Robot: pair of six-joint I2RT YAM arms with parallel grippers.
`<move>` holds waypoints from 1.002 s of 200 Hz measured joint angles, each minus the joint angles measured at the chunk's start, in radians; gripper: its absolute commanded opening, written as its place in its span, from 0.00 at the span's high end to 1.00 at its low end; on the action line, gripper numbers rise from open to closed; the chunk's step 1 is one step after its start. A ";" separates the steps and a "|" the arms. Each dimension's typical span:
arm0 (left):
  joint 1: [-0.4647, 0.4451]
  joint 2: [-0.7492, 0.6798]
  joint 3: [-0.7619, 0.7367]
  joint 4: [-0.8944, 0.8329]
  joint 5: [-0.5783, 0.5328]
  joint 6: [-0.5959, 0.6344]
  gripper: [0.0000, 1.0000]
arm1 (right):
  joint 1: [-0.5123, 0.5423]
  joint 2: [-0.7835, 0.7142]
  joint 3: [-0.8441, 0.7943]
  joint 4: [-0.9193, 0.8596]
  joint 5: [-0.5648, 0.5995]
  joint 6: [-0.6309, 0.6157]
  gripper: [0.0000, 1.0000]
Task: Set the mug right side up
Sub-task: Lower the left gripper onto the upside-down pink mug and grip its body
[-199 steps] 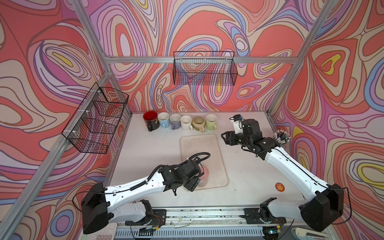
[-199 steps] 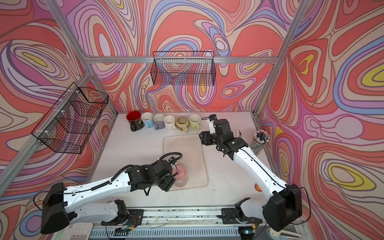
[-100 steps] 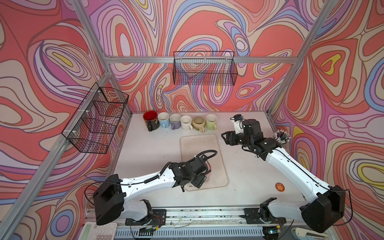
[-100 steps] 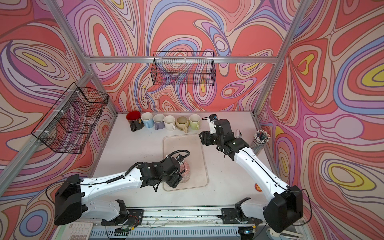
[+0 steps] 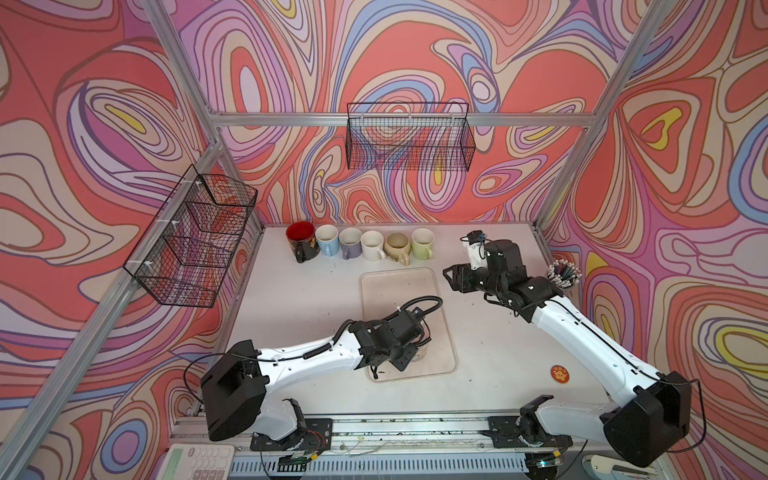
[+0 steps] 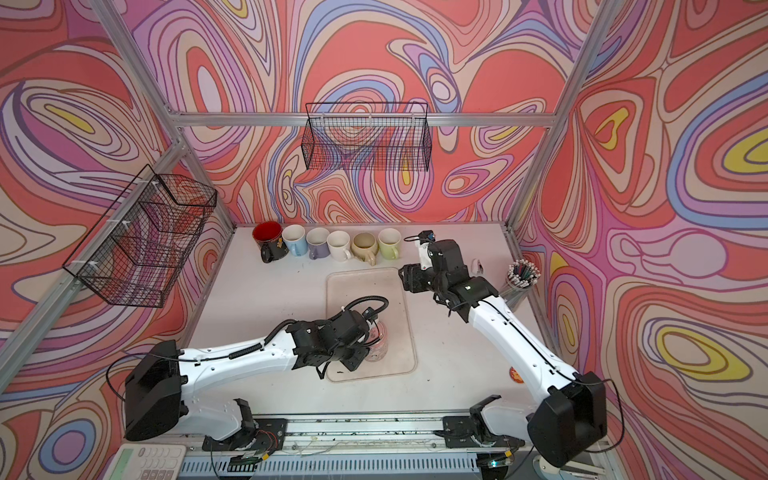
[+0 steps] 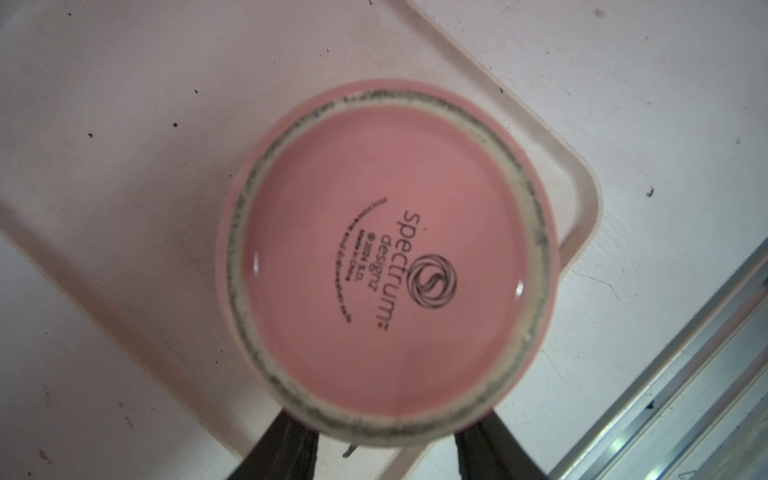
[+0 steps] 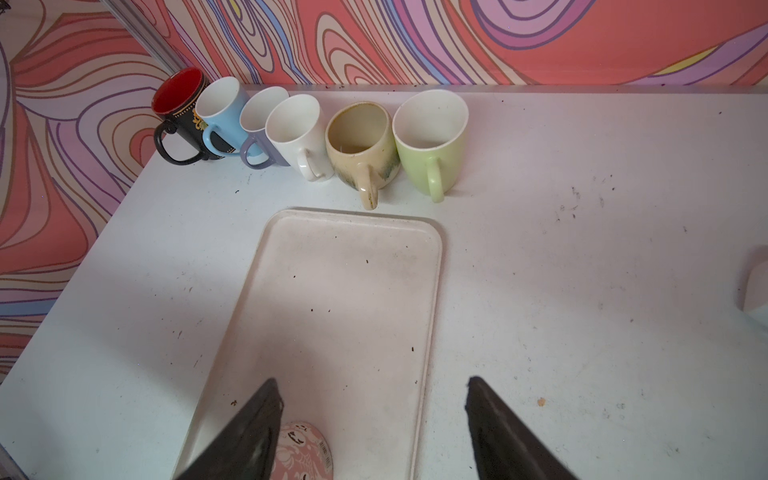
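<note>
Pink mug (image 7: 386, 266), base up, between jaws of left gripper (image 7: 388, 422) (clamped or not: unclear)

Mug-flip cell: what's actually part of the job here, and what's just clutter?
In play:
pink mug, upside down
left hand around it
tray under it

Lying about:
row of six upright mugs
pen cup
back wire basket
side wire basket
orange sticker
right hand, open, holding nothing
</note>
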 measured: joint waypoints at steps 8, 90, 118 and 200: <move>0.000 0.000 -0.002 0.001 0.002 0.000 0.59 | 0.000 0.000 0.000 0.000 -0.002 0.000 0.27; 0.000 0.004 -0.039 0.012 0.021 -0.001 0.61 | 0.000 0.002 0.000 -0.002 -0.011 0.001 0.27; 0.000 0.034 -0.038 0.020 0.024 -0.001 0.63 | 0.000 0.002 0.000 -0.005 -0.011 0.001 0.27; 0.000 0.096 -0.035 0.019 0.027 -0.005 0.80 | 0.000 0.002 -0.002 -0.004 -0.010 0.000 0.27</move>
